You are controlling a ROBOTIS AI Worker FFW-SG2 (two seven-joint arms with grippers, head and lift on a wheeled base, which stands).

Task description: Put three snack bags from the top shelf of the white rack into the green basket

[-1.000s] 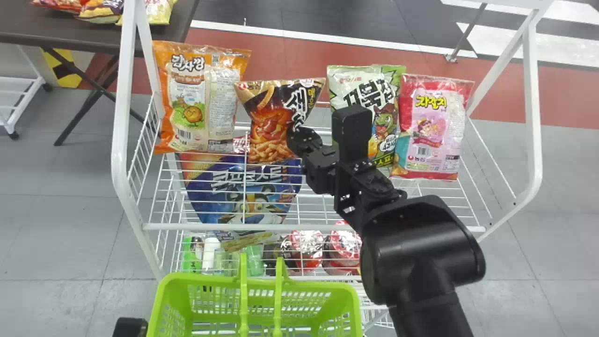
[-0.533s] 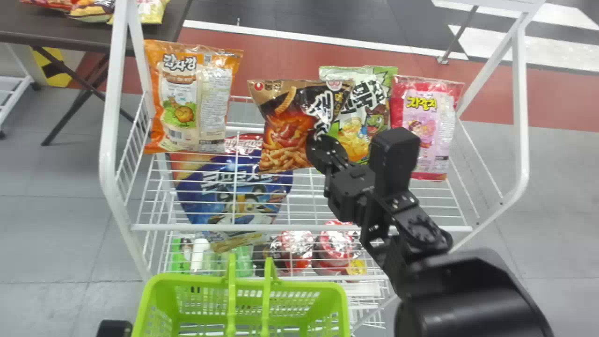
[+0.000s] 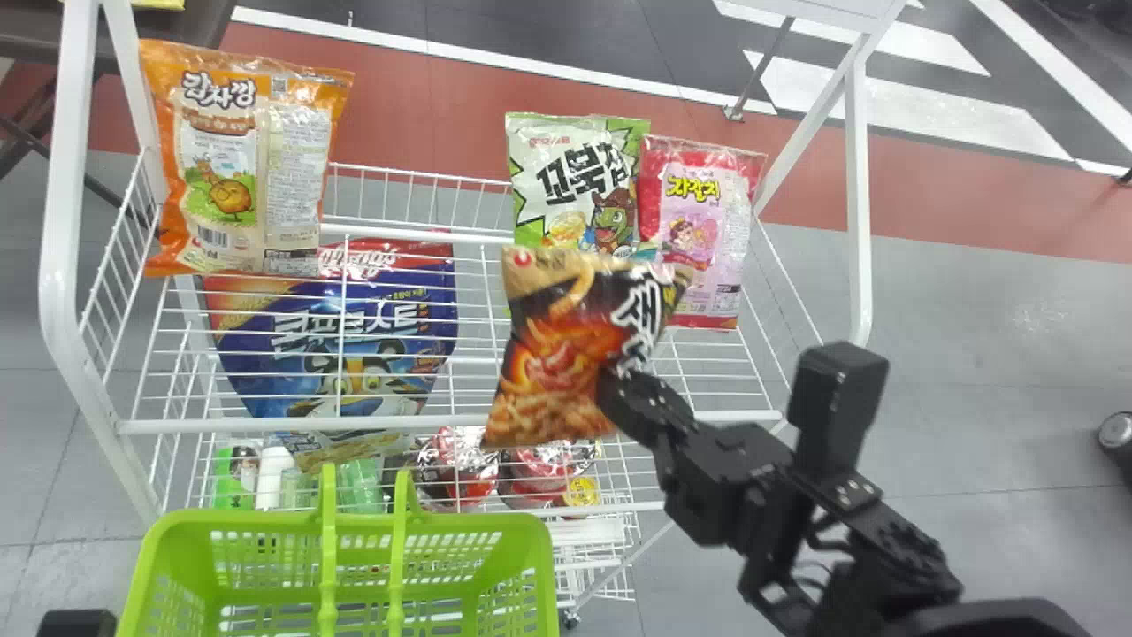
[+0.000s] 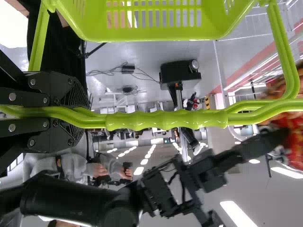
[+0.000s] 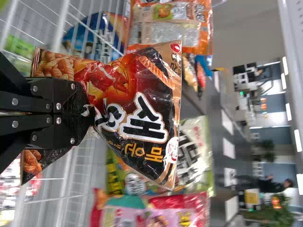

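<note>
From the head view, I have my right gripper (image 3: 608,391) grasping the black-and-orange snack bag (image 3: 566,341) near the white rack's (image 3: 265,425) front rail, outside the green basket (image 3: 469,518). In the left wrist view, my left gripper (image 4: 81,112) is clenched around the basket's handle (image 4: 165,121). The right wrist view shows the bag pinched between my fingers (image 5: 71,97).

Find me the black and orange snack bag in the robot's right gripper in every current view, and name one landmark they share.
Head view: snack bag near the centre, above and right of the green basket.
Left wrist view: cut off by the picture's edge, partly behind the basket's handle.
Right wrist view: large, around the middle.
Shared landmark: the right gripper, holding the bag.
</note>
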